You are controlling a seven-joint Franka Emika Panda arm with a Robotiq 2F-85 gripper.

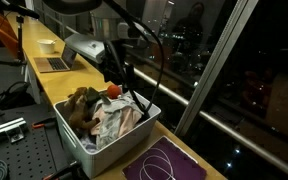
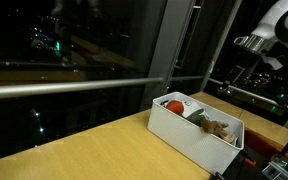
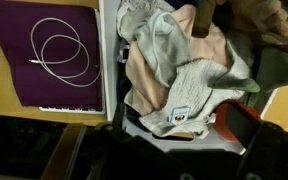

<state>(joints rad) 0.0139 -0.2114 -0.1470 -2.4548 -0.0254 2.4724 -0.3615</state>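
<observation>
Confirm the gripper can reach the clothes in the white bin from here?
Probably yes. The gripper hangs open above the white bin, which has no lid; the clothes lie heaped directly below, nothing in between.

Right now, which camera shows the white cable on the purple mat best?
The wrist view: it looks straight down on the white cable, so both loops stand clear against the purple mat. In an exterior view the white cable is only faint, slanted loops. In an exterior view the white bin shows, no cable.
</observation>
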